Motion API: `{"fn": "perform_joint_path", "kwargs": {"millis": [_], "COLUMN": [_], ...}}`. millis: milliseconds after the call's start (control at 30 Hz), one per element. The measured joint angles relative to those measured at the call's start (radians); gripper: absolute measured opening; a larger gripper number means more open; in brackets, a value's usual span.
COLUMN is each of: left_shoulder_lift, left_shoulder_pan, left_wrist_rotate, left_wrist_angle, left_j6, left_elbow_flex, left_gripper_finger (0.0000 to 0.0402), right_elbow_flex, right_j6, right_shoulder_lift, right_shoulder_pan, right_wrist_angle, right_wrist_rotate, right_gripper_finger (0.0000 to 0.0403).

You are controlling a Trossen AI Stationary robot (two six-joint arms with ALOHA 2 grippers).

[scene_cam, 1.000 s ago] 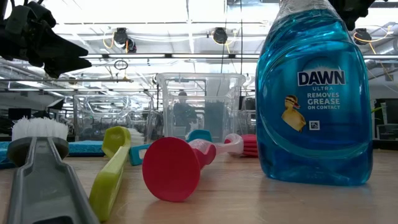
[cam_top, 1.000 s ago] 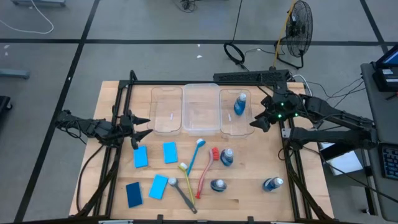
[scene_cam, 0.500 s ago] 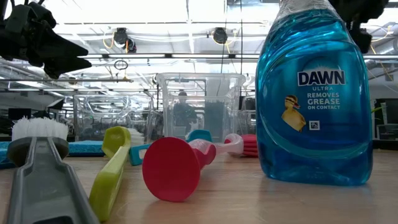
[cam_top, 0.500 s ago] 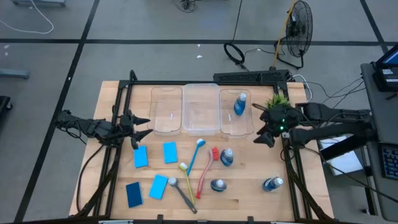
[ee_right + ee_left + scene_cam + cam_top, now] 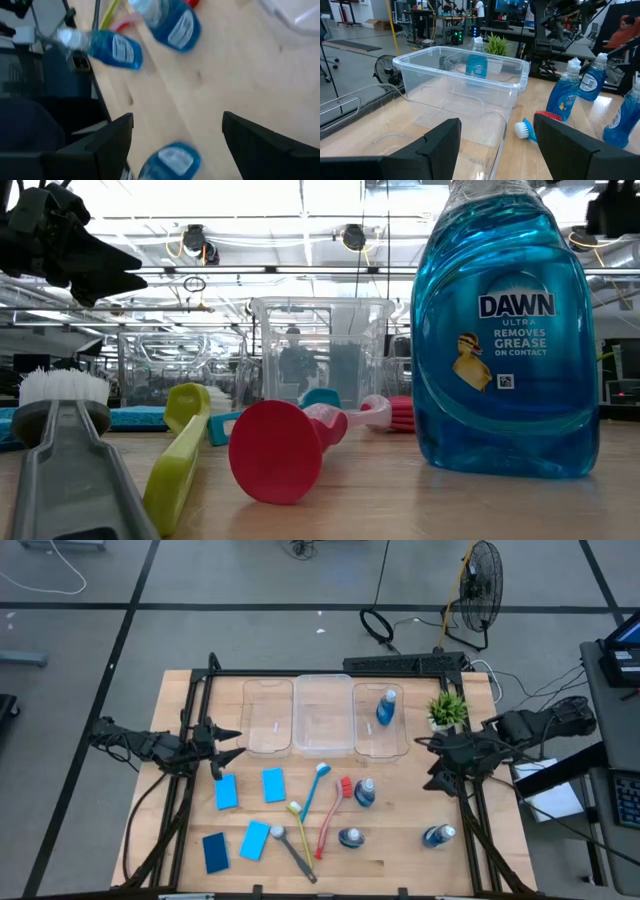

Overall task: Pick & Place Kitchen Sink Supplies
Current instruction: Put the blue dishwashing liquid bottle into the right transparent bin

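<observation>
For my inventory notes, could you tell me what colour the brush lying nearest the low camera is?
The brush is grey with white bristles, best seen in the low view.

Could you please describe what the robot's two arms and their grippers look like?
Both arms are matte black, built of slim jointed segments. The left gripper and the right gripper each end in two dark, pointed fingers; in the left wrist view the fingers look broad, flat and plain black. No markings are visible.
</observation>
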Motion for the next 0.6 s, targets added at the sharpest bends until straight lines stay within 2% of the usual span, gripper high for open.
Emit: {"fn": "perform_joint_path", "kwargs": {"millis": [233, 433, 600], "left_shoulder_lift": [0.000, 0.000, 0.000], "left_shoulder_pan": [0.000, 0.000, 0.000], "left_wrist_rotate": [0.000, 0.000, 0.000], "left_wrist_angle": [0.000, 0.000, 0.000], "left_j6": [0.000, -0.001, -0.001], "left_elbow_flex": [0.000, 0.000, 0.000], "left_gripper_finger": [0.0253, 0.0253, 0.0253], "right_elbow_flex": [0.055, 0.056, 0.056], "right_j6": [0.120, 0.242, 0.311], "right_shoulder_lift": [0.051, 0.110, 0.131], "right_shoulder_pan": [0.154, 0.332, 0.473], "right_wrist_angle": [-0.027, -0.029, -0.013], "right_wrist_rotate": [-0.003, 0.001, 0.119], "right_gripper_finger": [0.0293, 0.0293, 0.0293]}}
